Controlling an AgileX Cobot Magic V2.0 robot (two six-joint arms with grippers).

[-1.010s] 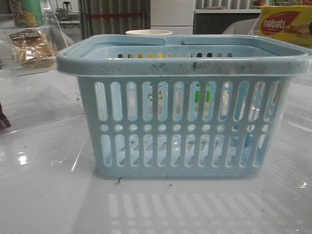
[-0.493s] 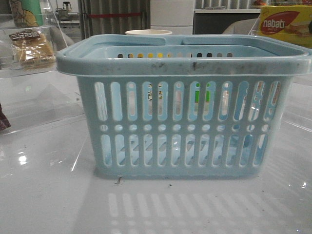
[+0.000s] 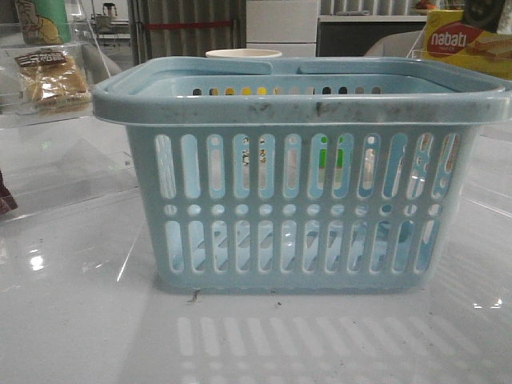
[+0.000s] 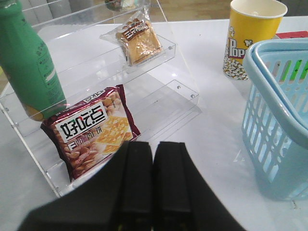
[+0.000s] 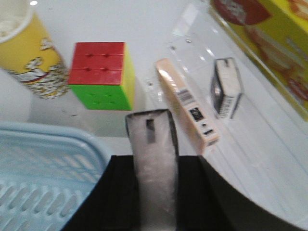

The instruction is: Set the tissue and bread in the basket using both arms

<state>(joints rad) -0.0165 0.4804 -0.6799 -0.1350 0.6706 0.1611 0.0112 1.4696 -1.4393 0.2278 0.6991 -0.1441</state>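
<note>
Left wrist view: the left gripper (image 4: 153, 163) is seen empty, fingers pressed together, aimed toward the bread (image 4: 139, 41), which is kept on the acrylic shelf (image 4: 96, 62). The right gripper (image 5: 152, 192) is clamped on a dark-edged packet, judged to be the tissue (image 5: 151, 139), held beside the basket (image 5: 43, 163), probably for dropping in.

Cut off by frame edges: yellow-red nabati box (image 3: 472, 42), dark maroon snack packet (image 3: 5, 194). Hidden behind light blue slotted plastic basket (image 3: 300, 100): most of pale paper cup (image 3: 243, 54).

bread (image 3: 52, 80) perhaps behind-left of basket (image 3: 300, 108)
</note>
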